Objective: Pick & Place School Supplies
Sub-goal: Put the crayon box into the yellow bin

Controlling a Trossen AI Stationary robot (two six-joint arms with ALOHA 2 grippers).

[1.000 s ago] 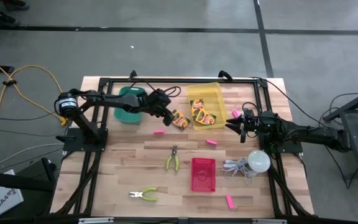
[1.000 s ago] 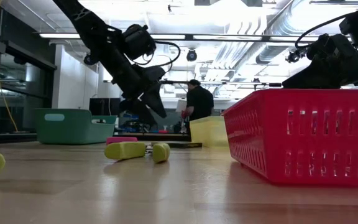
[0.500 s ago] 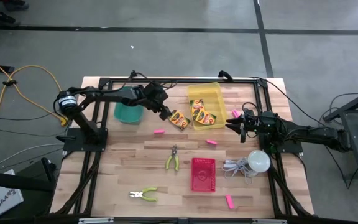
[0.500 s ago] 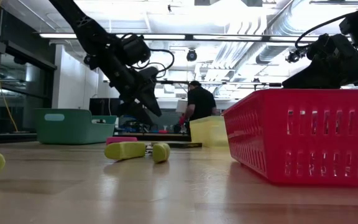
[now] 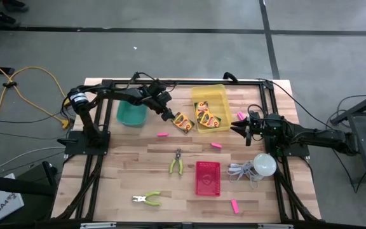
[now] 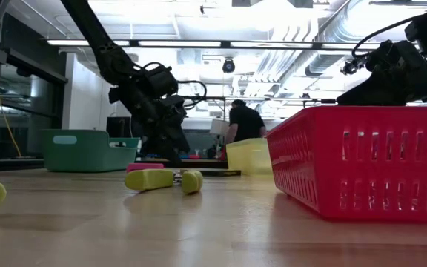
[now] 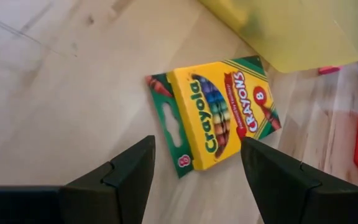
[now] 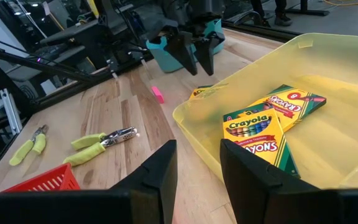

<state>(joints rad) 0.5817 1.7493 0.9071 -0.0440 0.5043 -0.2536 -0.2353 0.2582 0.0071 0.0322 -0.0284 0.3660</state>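
A yellow-and-green crayon box [image 7: 219, 115] lies flat on the table just left of the yellow bin [image 5: 219, 91]. My left gripper [image 7: 197, 149] hangs open just above the box's far-left end, slanting down, one finger on either side and touching nothing. Two more crayon boxes [image 8: 260, 134] lie in the yellow bin. Pink erasers lie on the table at the centre left [image 5: 162, 134], the centre [image 5: 216, 145], the near right [image 5: 234, 205], and beside the bin [image 5: 240, 115]. My right gripper [image 8: 197, 168] waits open at the bin's right side [image 5: 240, 124].
A teal bin [image 5: 131, 113] stands at the far left, behind my left arm. A red basket [image 5: 208, 178] sits near the centre. Two green-handled pliers [image 5: 176, 162] [image 5: 147, 199] lie on the table. A white bulb with cord [image 5: 264, 164] lies at the right. A person stands beyond the table [image 6: 243, 126].
My left arm has shifted a little, still reaching past the teal bin. Its gripper has turned and sunk toward the crayon box on the table, still open. The box has not moved.
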